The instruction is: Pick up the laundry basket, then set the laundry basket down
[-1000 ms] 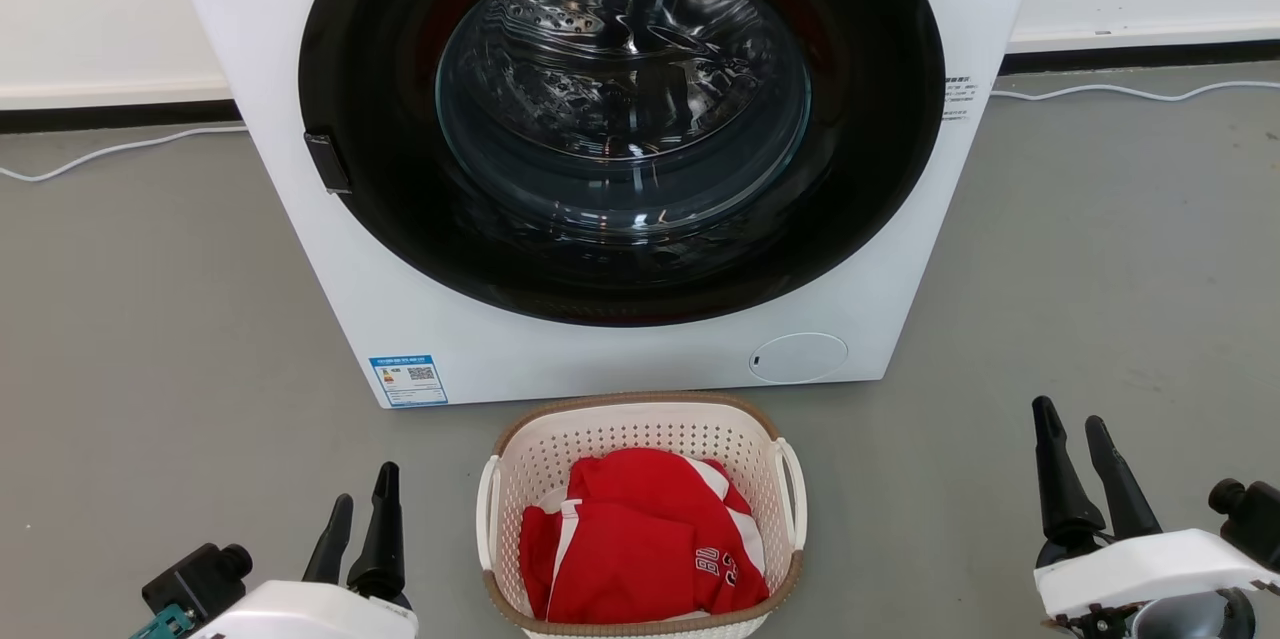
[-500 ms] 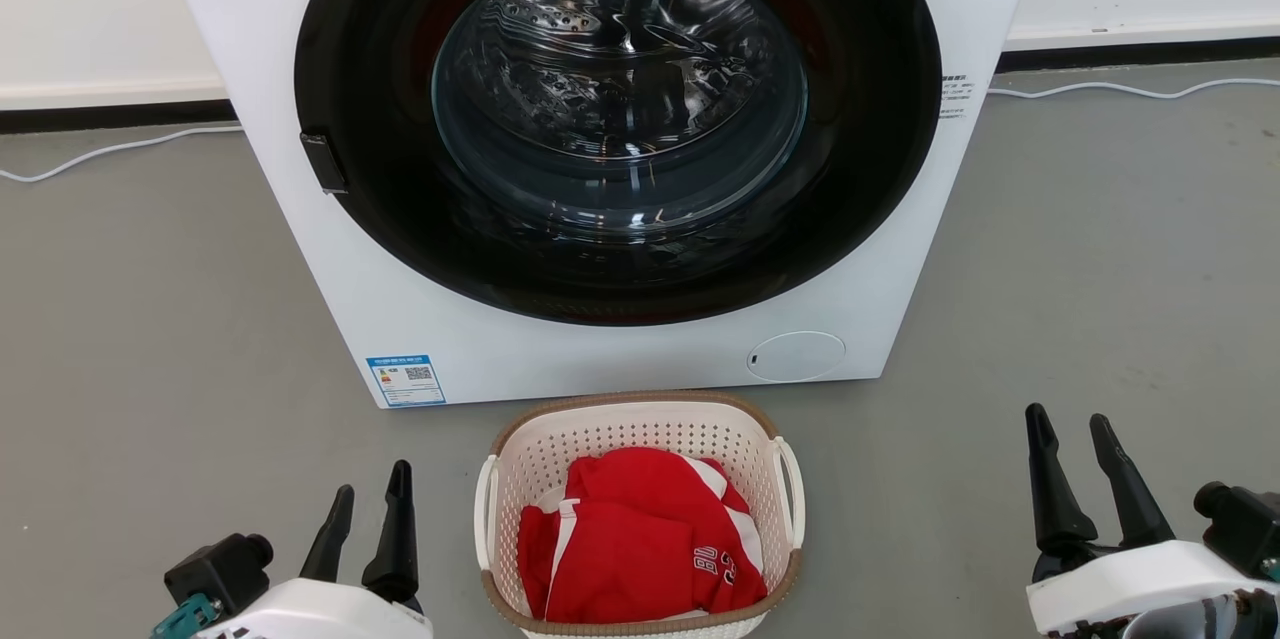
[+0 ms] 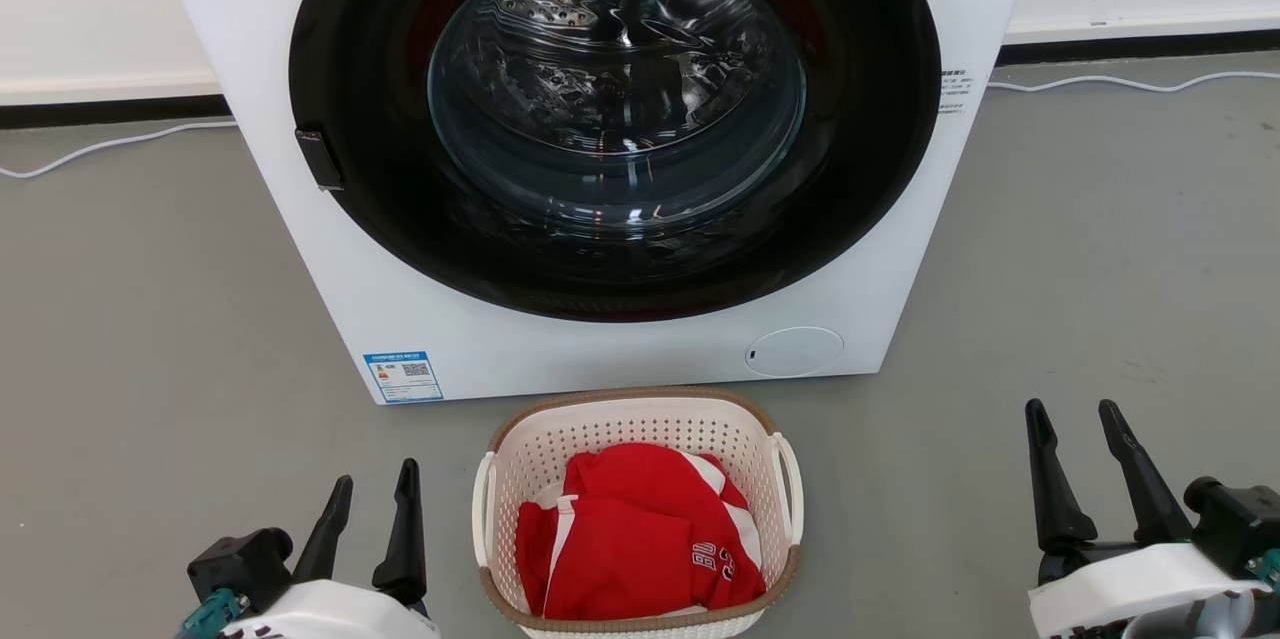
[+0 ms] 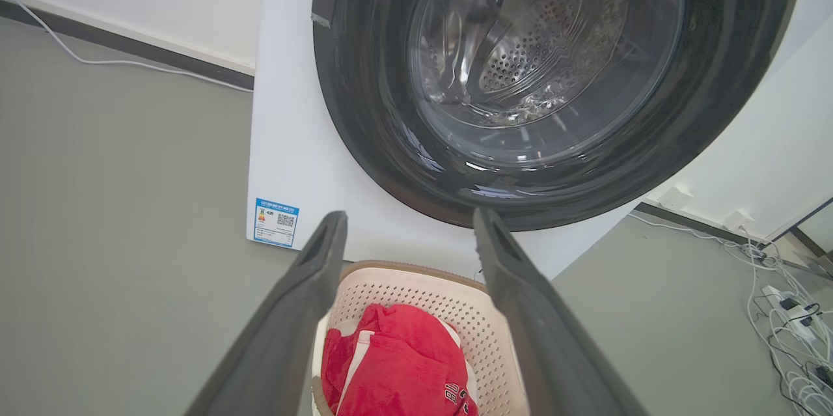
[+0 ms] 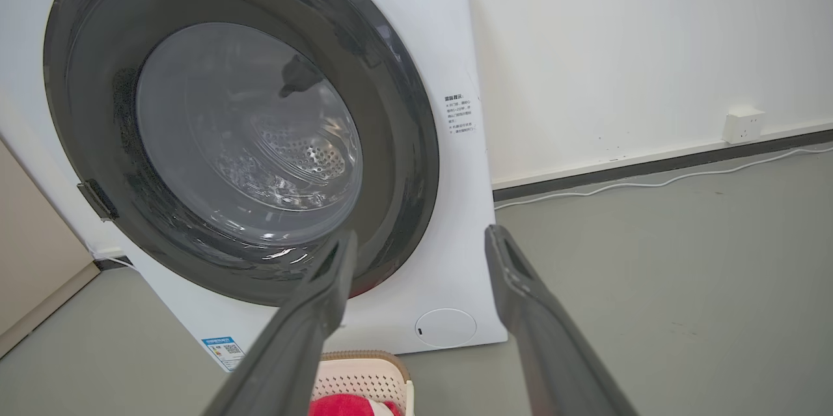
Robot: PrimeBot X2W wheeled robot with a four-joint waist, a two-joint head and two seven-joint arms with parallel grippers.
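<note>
Left gripper [image 3: 376, 477] seen at lower left over grey floor [image 3: 150, 319]: fingers spread, nothing held, near laundry basket [image 3: 630, 431] but not touching it. Laundry basket set on floor at centre, just in front of white washing machine [image 3: 600, 364] with dark round glass door [image 3: 615, 119]. Red garment [image 3: 640, 539] with white trim piled inside. Right gripper [image 3: 1072, 409] seen at lower right: fingers spread, empty, well apart from laundry basket.

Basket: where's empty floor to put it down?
Bare grey floor spreads left of the washing machine and right of it, back to the white cable by the wall. The strip between the laundry basket and the machine is tight.
</note>
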